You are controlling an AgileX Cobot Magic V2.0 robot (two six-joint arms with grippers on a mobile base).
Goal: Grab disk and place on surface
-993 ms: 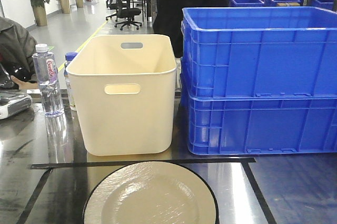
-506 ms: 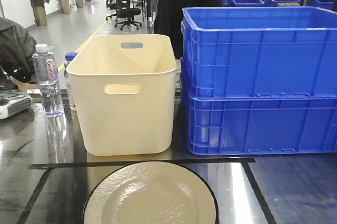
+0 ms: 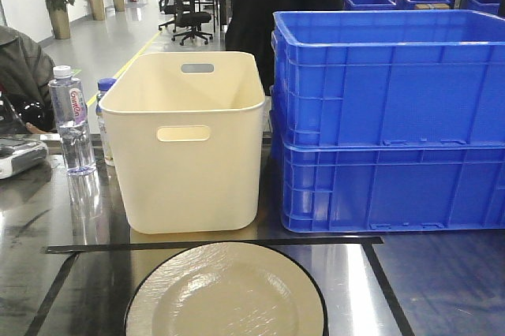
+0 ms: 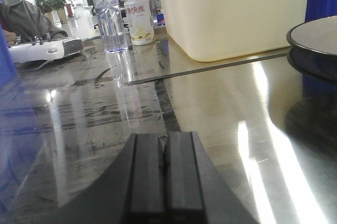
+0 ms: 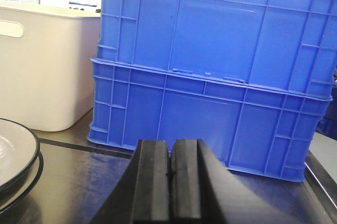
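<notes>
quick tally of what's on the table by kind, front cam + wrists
Blue crates: 2, stacked
Cream bin: 1
Plate: 1, inside the taped rectangle on the steel tabletop
Bottles: 2, a clear water bottle and a white-labelled drink bottle
White-grey device: 1, at the table's edge
Total: 7

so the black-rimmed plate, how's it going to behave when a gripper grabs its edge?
The plate looks rigid, so probably no flex. Its glossy face hints at a slippery, possibly breakable glaze. It lies flat on a dark base above the steel tabletop, so it will likely slide when pushed, not tip.
</notes>
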